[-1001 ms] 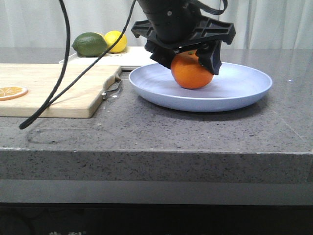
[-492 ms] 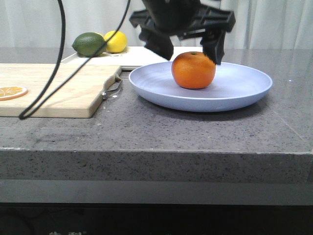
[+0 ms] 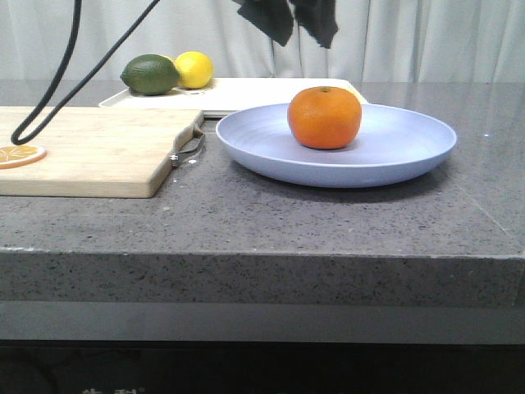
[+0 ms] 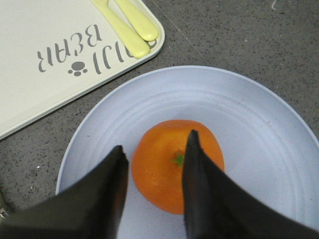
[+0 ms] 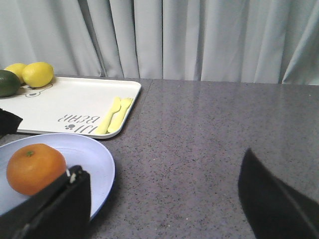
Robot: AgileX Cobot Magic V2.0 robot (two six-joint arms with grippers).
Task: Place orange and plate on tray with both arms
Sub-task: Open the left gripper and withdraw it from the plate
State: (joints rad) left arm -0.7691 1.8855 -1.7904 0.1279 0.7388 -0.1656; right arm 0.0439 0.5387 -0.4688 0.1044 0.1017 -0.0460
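The orange (image 3: 324,117) sits alone in the middle of the lavender-blue plate (image 3: 410,152), which rests on the grey counter. The cream tray (image 3: 262,89) lies just behind the plate. My left gripper (image 3: 301,29) hangs open and empty well above the orange. In the left wrist view its fingers (image 4: 155,142) frame the orange (image 4: 159,169) on the plate (image 4: 259,129), with the tray (image 4: 45,45) beside it. My right gripper (image 5: 162,167) is wide open and empty, high over the counter beside the plate's rim (image 5: 94,154). It sees the orange (image 5: 35,167) and the tray (image 5: 70,99).
A wooden cutting board (image 3: 90,148) with a dried orange slice (image 3: 18,153) lies left of the plate. A lemon (image 3: 194,69) and a green fruit (image 3: 150,74) sit at the tray's far end, with yellow cutlery (image 4: 132,27) on it. A black cable (image 3: 49,82) hangs over the board.
My left gripper let go of the orange on the plate and rose straight up. The orange stayed put on the plate.
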